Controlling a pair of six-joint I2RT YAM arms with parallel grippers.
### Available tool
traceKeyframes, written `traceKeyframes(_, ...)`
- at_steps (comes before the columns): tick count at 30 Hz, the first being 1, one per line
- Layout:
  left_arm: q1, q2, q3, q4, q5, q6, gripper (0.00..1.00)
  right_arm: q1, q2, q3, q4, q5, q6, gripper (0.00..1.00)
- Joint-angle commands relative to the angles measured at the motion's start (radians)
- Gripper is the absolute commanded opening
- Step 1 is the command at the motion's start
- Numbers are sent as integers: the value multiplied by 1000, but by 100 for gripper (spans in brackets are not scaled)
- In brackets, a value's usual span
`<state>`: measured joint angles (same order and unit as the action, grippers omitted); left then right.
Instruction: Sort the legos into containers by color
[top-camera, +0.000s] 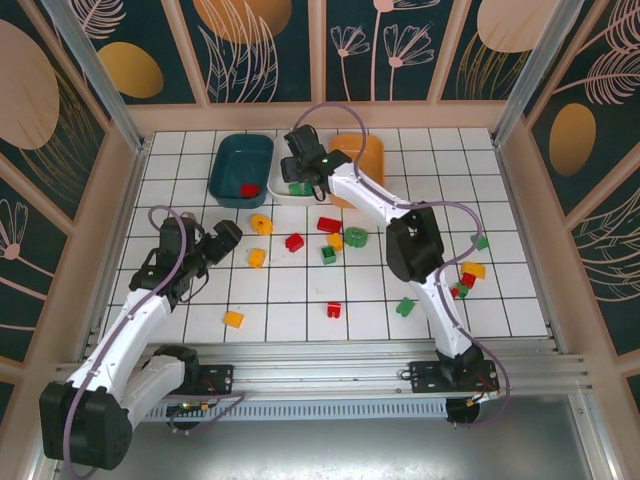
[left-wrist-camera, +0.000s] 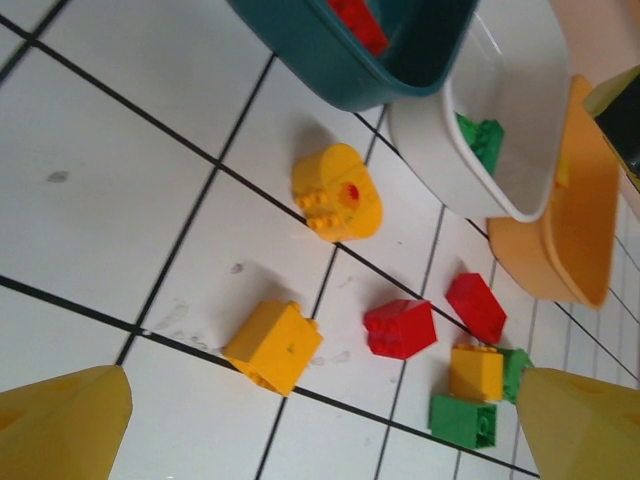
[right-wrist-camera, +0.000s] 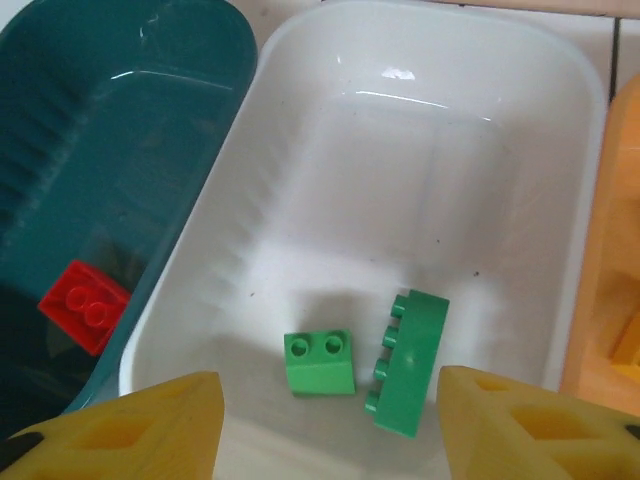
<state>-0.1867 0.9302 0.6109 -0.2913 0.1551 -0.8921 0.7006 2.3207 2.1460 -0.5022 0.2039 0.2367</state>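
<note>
My right gripper (top-camera: 300, 168) hangs open over the white tub (right-wrist-camera: 300, 150); two green legos, a small sloped one (right-wrist-camera: 319, 361) and a long one (right-wrist-camera: 407, 362), lie on the tub floor between its fingers (right-wrist-camera: 150, 430). The teal tub (top-camera: 242, 160) holds one red lego (right-wrist-camera: 85, 305). The orange tub (top-camera: 368, 158) stands right of the white one. My left gripper (left-wrist-camera: 320, 430) is open and empty above the tiles, near a yellow brick (left-wrist-camera: 272, 345). Beyond it lie a round yellow piece (left-wrist-camera: 338, 192), two red bricks (left-wrist-camera: 400, 328), another yellow brick (left-wrist-camera: 476, 372) and a green brick (left-wrist-camera: 462, 420).
More legos are scattered over the white grid table (top-camera: 180, 300): a yellow one (top-camera: 233, 319) at front left, a red one (top-camera: 334, 309) and a green one (top-camera: 405, 306) at front centre, a mixed cluster (top-camera: 465, 280) at the right. Wooden walls (top-camera: 120, 200) enclose the table.
</note>
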Motion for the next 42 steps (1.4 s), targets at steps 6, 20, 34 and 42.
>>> traceKeyframes(6, -138, 113, 49, 30, 19, 116, 85, 11, -462, -613, 193, 44, 49, 59)
traceKeyframes(20, -457, 767, 551, -161, -274, 483, 81, -90, -886, -1209, 241, 97, 185, 60)
traceKeyframes(34, -457, 912, 501, 54, -185, 577, 82, -127, -929, -1255, 234, 105, 150, 60)
traceKeyframes(42, -456, 828, 432, 66, -120, 499, 68, -128, -925, -1249, 227, 102, 147, 60)
